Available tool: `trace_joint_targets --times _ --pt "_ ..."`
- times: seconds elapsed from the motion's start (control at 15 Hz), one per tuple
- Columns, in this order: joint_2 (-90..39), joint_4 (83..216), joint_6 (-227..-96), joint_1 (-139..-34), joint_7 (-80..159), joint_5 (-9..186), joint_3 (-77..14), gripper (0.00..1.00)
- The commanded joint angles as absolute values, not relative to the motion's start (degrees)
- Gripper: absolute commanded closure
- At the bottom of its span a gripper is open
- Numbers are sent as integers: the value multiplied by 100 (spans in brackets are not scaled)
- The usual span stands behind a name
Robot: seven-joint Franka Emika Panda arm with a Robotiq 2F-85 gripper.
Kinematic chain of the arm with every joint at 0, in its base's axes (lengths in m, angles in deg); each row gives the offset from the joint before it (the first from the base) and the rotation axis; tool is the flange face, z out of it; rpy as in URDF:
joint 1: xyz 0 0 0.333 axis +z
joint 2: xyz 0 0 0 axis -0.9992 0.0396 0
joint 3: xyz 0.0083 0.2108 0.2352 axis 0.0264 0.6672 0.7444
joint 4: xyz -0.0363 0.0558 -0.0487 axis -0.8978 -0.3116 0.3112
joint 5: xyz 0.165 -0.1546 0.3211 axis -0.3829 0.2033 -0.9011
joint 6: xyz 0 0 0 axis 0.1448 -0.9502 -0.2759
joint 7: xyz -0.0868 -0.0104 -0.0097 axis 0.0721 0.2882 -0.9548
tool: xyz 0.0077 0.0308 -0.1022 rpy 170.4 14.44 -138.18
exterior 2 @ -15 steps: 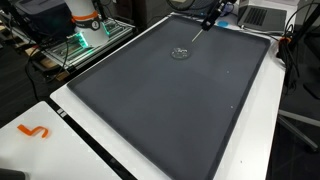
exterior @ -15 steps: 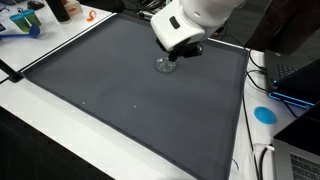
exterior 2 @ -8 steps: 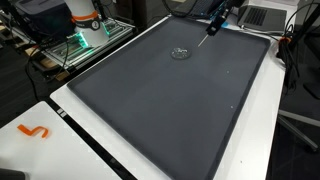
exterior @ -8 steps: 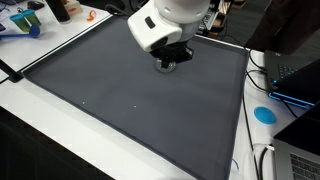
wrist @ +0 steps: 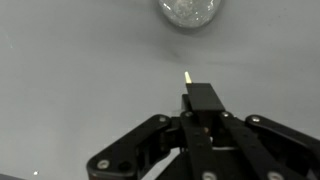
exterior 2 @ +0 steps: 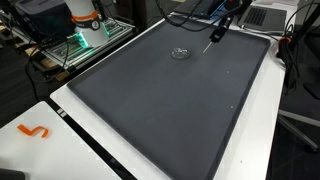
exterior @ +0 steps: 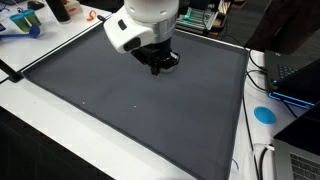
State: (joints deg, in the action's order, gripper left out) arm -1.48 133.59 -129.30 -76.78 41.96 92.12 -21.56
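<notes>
My gripper (wrist: 200,108) is shut on a thin pale stick (wrist: 204,97) with its tip pointing ahead. A small round clear glass piece (wrist: 190,9) lies on the dark grey mat (wrist: 80,80) just beyond the tip. In an exterior view the gripper (exterior 2: 222,21) holds the stick (exterior 2: 212,35) slanted down over the mat's far end, right of the glass piece (exterior 2: 180,53) and apart from it. In an exterior view the gripper (exterior: 160,64) hangs low over the mat (exterior: 120,100) and hides the glass piece.
The mat lies on a white table (exterior 2: 255,150). A blue disc (exterior: 264,114), laptops (exterior: 300,80) and cables sit by one side. An orange squiggle (exterior 2: 34,131) lies on a table corner. A rack with an orange-white object (exterior 2: 85,18) stands beyond.
The gripper with the stick has moved sideways across the mat's far end, drawing the stick's tip away from the glass piece. The glass piece has not moved.
</notes>
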Motion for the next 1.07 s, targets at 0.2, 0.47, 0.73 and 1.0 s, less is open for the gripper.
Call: trace_joint_targets --times 0.2,0.47,0.73,1.0 --pt "-1000 14760 -14083 -8137 3687 8598 -2110 97" --pt "-1595 15551 -14386 -8434 3179 8046 -2051 97" --pt "-2138 16269 -14624 -8689 2477 7505 -2037 97" --pt "-2641 16967 -15098 -8857 1825 7001 -2055 97"
